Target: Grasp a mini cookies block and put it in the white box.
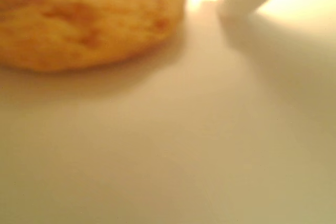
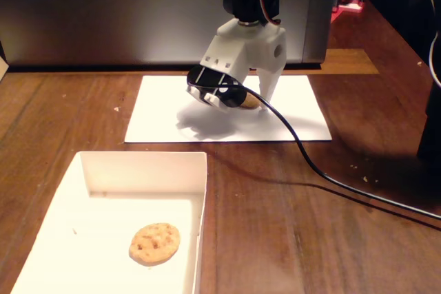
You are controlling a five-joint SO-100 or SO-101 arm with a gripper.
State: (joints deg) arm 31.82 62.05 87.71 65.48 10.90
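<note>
One cookie [image 2: 249,102] between white jaws, seemingly apart and not yet clamped, low on the paper sheet [image 2: 162,116]

Tabletop [image 2: 310,225]: dark brown wood, visible grain, slight sheen. Paper sheet [image 2: 296,123]: flat, white, matt, smooth. White box [image 2: 196,191]: matt white cardboard, smooth walls. Cookie in the box [image 2: 154,243]: golden-brown, rough, pitted baked surface. Cookie on the sheet [image 1: 84,19]: same crumbly, mottled crust, blurred in the wrist view. Tool [image 2: 256,96]: white moulded plastic, smooth, satin finish. Cable [image 2: 324,173]: black, smooth sheathing.
</note>
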